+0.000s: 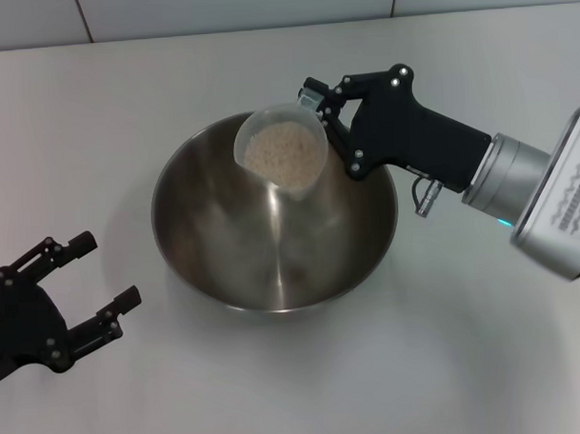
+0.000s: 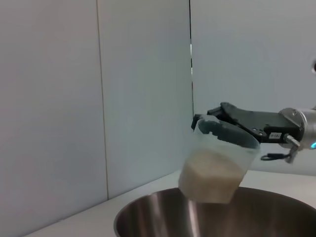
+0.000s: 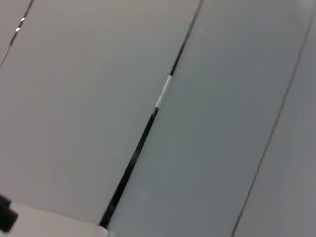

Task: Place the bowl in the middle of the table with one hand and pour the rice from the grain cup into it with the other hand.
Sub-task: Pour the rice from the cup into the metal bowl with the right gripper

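the bowl (image 1: 271, 227) stands on the table (image 1: 124, 99) near its middle, so the placing step looks done and the pouring step is now in hand. the right gripper (image 1: 324, 106) holds the grain cup (image 1: 280, 146) by its far side, closed on it, above the far inner part of the bowl. the cup is tilted toward the bowl centre, with its mouth still turned mostly up. the rice (image 1: 283, 151) fills about the lower half of the cup, but i see no grains falling and none on the bowl bottom, which looks bare and shiny. in the left wrist view the cup (image 2: 217, 165) hangs just over the bowl rim (image 2: 148, 205), not touching it.

the left gripper (image 1: 78, 301) rests low over the table beside the bowl, apart from it, with its fingers spread wide and holding nothing.

i judge that the next move calls for more tilt of the cup, slowly, keeping its lip over the inside of the bowl so the grains do not spill on the table.
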Controlling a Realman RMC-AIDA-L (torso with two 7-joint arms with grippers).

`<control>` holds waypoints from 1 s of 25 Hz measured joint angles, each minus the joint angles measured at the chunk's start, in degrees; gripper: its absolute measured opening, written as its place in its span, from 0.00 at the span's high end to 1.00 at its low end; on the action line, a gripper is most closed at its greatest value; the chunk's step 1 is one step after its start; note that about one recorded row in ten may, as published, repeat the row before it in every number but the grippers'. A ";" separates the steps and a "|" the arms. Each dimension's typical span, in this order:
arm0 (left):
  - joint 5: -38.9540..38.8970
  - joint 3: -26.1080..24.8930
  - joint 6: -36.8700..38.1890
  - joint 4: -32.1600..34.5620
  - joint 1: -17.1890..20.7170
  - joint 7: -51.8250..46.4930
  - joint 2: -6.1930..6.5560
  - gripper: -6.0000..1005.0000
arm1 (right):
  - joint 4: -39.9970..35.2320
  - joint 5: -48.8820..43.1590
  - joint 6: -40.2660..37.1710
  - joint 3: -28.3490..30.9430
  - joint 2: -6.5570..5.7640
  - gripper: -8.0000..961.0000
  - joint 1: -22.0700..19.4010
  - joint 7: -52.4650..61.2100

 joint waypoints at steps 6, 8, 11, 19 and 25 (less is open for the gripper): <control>0.00 -0.82 -0.08 0.07 0.11 0.17 -0.06 0.22 | 0.33 0.78 -0.58 1.43 0.08 0.97 0.05 -20.22; 0.00 -1.39 -0.11 0.07 0.23 0.19 -0.07 0.22 | 0.87 0.93 -0.60 1.74 0.13 0.97 -0.04 -25.91; 0.01 -1.64 -0.14 0.07 0.28 0.20 -0.08 0.22 | 2.37 1.06 -0.36 2.18 0.20 0.97 -0.44 -37.26; 0.12 -1.90 -0.28 0.07 0.36 0.24 -0.07 0.22 | 4.71 1.09 -0.22 2.30 0.27 0.97 -1.10 -57.26; 0.08 -2.29 -1.00 0.07 0.62 0.40 -0.20 0.22 | 5.65 0.97 -0.11 1.92 0.27 0.97 -1.56 -69.43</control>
